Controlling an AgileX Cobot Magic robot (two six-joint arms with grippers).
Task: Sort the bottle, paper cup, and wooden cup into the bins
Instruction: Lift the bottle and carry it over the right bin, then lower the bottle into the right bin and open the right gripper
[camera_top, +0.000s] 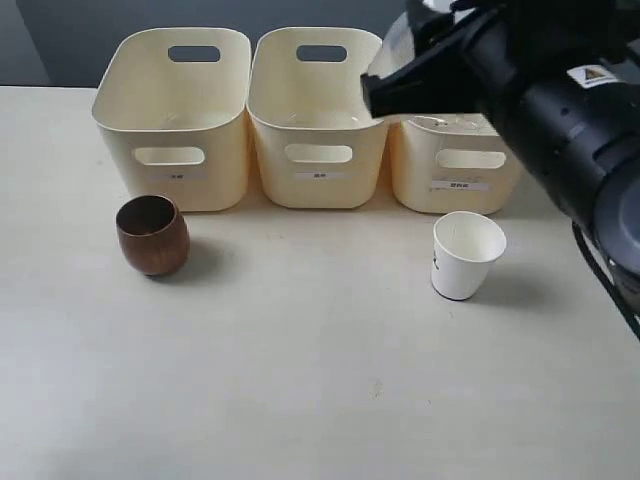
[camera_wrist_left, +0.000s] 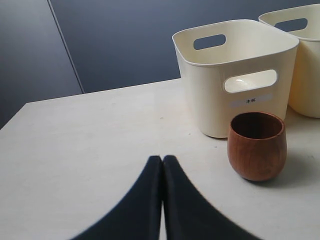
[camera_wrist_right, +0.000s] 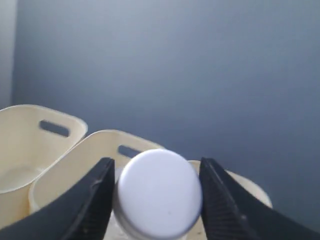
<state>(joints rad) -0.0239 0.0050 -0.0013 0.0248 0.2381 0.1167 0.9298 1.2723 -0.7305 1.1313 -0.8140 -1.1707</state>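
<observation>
My right gripper is shut on the bottle, whose white cap fills the gap between the black fingers. In the exterior view the right arm holds the clear bottle in the air above the gap between the middle bin and the right bin. The wooden cup stands upright in front of the left bin. The paper cup stands upright in front of the right bin. My left gripper is shut and empty, held back at the near left, away from the wooden cup.
The three bins stand side by side along the back of the pale table. A dark wall rises behind them. The left bin shows its slot handles and label in the left wrist view.
</observation>
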